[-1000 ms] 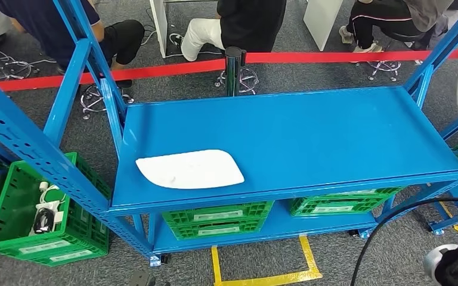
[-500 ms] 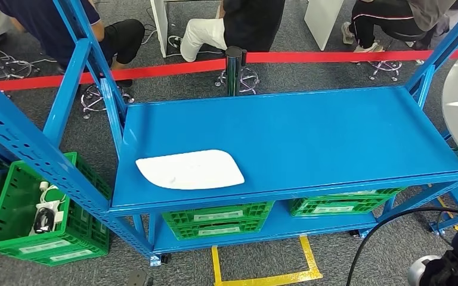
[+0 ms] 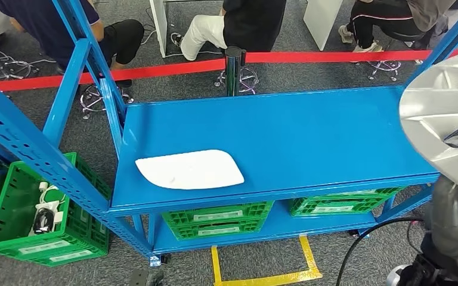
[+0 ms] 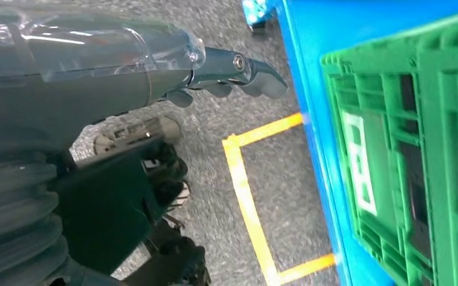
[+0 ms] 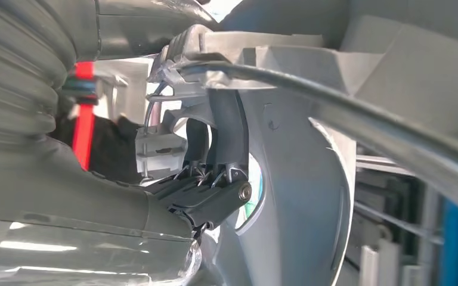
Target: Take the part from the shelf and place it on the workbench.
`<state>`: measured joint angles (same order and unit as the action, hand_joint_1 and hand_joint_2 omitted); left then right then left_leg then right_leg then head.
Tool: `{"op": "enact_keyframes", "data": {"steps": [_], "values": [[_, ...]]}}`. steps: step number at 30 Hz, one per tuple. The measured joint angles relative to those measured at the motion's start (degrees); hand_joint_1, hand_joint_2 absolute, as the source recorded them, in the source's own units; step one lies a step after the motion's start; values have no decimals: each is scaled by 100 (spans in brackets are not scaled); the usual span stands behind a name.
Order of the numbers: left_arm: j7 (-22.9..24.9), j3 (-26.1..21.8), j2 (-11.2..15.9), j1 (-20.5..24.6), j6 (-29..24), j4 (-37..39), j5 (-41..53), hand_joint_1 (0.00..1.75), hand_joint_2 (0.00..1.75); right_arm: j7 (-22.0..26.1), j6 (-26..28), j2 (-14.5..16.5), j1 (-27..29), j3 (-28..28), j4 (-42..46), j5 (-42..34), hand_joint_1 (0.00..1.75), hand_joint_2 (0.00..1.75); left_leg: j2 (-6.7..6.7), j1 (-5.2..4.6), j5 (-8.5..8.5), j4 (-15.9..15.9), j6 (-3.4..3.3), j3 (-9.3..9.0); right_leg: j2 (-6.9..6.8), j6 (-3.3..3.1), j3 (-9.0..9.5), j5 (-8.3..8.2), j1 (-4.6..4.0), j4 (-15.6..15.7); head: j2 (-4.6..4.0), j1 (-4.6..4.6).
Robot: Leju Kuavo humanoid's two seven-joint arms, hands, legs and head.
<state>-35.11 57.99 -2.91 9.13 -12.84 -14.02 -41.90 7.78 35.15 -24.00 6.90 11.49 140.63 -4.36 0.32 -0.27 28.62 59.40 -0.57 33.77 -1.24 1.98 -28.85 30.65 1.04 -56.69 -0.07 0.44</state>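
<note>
Blue steel workbench (image 3: 310, 128) spanning the middle of the head view, its top surface bare except for a white flat panel (image 3: 189, 168) lying near the front-left corner. Silver part (image 3: 444, 122), a large rounded moulded cover, held in the air at the right, over the bench's right end. Green crates (image 3: 217, 219) on the lower shelf, another (image 3: 33, 214) on the floor at left. Right hand (image 5: 212, 179): dark fingers (image 5: 226, 134) hooked through an opening of the part, gripping it. Left hand (image 4: 226, 74): hanging beside the bench above yellow floor tape (image 4: 247, 196), fingers lightly curled, holding nothing.
</note>
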Motion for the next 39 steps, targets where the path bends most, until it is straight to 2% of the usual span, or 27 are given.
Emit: {"op": "enact_keyframes", "data": {"steps": [7,11,14,16,18,19,20,21,23,24,26,28,29,30,31,33,34,35,36,37,39], "values": [[318,-1,-5,5,-339,-16,328,0,175,121,79,33,4,127,-138,-438,175,175,33,-32,23,4,-36,-2,15,13,-3,-4,25,3,0,-6],[485,-1,12,-28,-427,-9,412,0,175,121,61,35,-28,154,-215,-515,175,175,46,-71,42,7,-76,-1,24,63,0,-9,57,22,0,-12],[521,-1,23,-56,-437,-8,433,0,175,122,51,34,-77,164,-252,-527,175,175,49,-37,15,-63,-135,-39,40,110,-8,59,61,-27,0,-9],[527,-1,24,-62,-438,-7,439,0,175,122,45,33,-98,167,-262,-525,175,175,53,-10,-6,-108,-171,-76,63,124,-201,333,59,-468,0,30],[544,-1,23,-72,-438,-7,441,0,175,122,38,34,-105,176,-289,-523,175,175,61,-21,-13,-106,-183,-81,74,127,-585,693,57,-1252,0,57],[563,-1,22,-80,-438,-6,442,0,175,122,36,34,-104,181,-307,-518,175,175,64,-28,-16,-103,-184,-82,74,126,-737,771,58,-1538,0,58],[592,-1,23,-88,-437,-6,443,0,175,122,34,34,-103,186,-325,-507,175,175,61,-33,-15,-101,-183,-83,74,119,-806,720,58,-1634,0,59],[628,-1,23,-94,-437,-5,450,0,175,122,34,35,-104,193,-340,-494,175,175,56,-36,-12,-100,-179,-85,75,104,-764,539,58,-1485,0,60],[698,0,25,-108,-436,-5,474,0,175,122,31,35,-107,215,-370,-464,175,175,40,-38,-4,-93,-158,-87,94,59,-476,85,57,-766,0,61],[730,1,26,-115,-436,-4,490,0,175,123,23,38,-111,234,-386,-448,175,175,33,-42,-6,-88,-133,-75,115,33,-333,-61,49,-428,0,56],[781,3,35,-141,-449,2,517,0,175,139,-20,50,-138,279,-427,-425,175,175,30,-41,-31,-84,-66,-45,151,-11,-203,-135,22,-115,0,45],[814,4,55,-169,-502,11,526,0,175,188,-98,70,-217,340,-477,-447,175,175,34,-31,-48,-79,8,-33,146,-71,-217,-176,9,-73,0,36],[820,4,73,-179,-543,14,503,0,175,233,-145,81,-275,382,-508,-494,175,175,31,-24,4,-44,47,-18,133,-113,-229,-205,14,-52,0,27],[816,4,94,-183,-584,16,458,0,175,295,-187,97,-331,421,-542,-557,175,175,19,-17,128,70,87,25,117,-160,-248,-238,23,-31,0,5],[805,4,121,-184,-620,17,398,0,175,372,-225,117,-380,460,-582,-627,175,175,1,-6,323,291,125,108,96,-201,-274,-272,32,-14,0,-23],[784,4,177,-191,-687,19,280,0,175,526,-279,166,-455,533,-668,-738,175,175,-34,22,776,981,184,355,62,-238,-351,-327,23,-19,0,-86],[783,4,210,-197,-717,23,235,0,175,580,-299,193,-480,570,-712,-779,175,175,-41,33,912,1274,205,442,48,-239,-397,-358,20,-26,0,-104],[792,4,242,-205,-750,28,201,0,175,615,-315,216,-498,603,-752,-817,175,175,-42,43,946,1412,222,452,37,-235,-444,-389,19,-34,0,-117],[807,4,275,-211,-782,34,175,0,175,640,-334,237,-509,631,-793,-859,175,175,-39,53,864,1331,233,349,29,-224,-490,-419,21,-46,0,-127],[827,4,310,-214,-809,40,151,0,175,660,-351,255,-516,657,-831,-910,175,175,-34,64,703,1042,240,134,23,-207,-534,-445,25,-63,0,-134],[860,4,381,-212,-840,45,116,0,175,703,-380,283,-530,698,-901,-1014,175,175,-32,75,459,231,231,-388,13,-157,-608,-489,30,-109,0,-148]]}}
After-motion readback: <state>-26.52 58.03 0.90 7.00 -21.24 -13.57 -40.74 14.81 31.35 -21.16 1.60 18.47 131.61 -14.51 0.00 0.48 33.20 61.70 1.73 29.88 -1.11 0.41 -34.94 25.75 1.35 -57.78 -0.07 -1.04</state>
